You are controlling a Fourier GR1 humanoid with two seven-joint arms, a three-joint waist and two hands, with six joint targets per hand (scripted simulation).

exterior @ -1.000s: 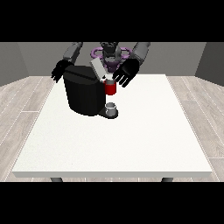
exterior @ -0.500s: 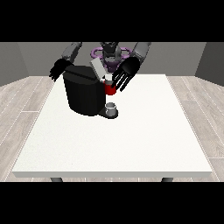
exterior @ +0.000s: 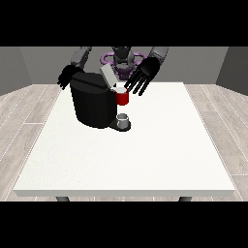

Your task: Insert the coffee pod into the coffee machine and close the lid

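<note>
Table [exterior: 145, 160] first: you have a large white top filling most of your front view, with grey plank flooring around it. The humanoid robot [exterior: 123, 58] stands behind its far edge, small at the top of the view, both arms reaching forward over the surface. On the far left part of the table sits the black coffee machine [exterior: 92, 104], a boxy dark body with its grey lid [exterior: 108, 76] tilted up and open at the top. A red section [exterior: 122, 98] shows at the machine's front, right under the raised lid, with a pale round top that may be the coffee pod; you cannot tell for certain from here. Below it a small grey cup [exterior: 123, 118] stands on the machine's base. The hand at the view's right [exterior: 144, 75] hovers just above and beside the red section, its fingers spread and pointing down toward the machine, with nothing held in them. The hand at the view's left [exterior: 66, 77] sits behind the machine's upper left corner, partly hidden by it; its fingers look spread and relaxed, and you see nothing in them.
</note>
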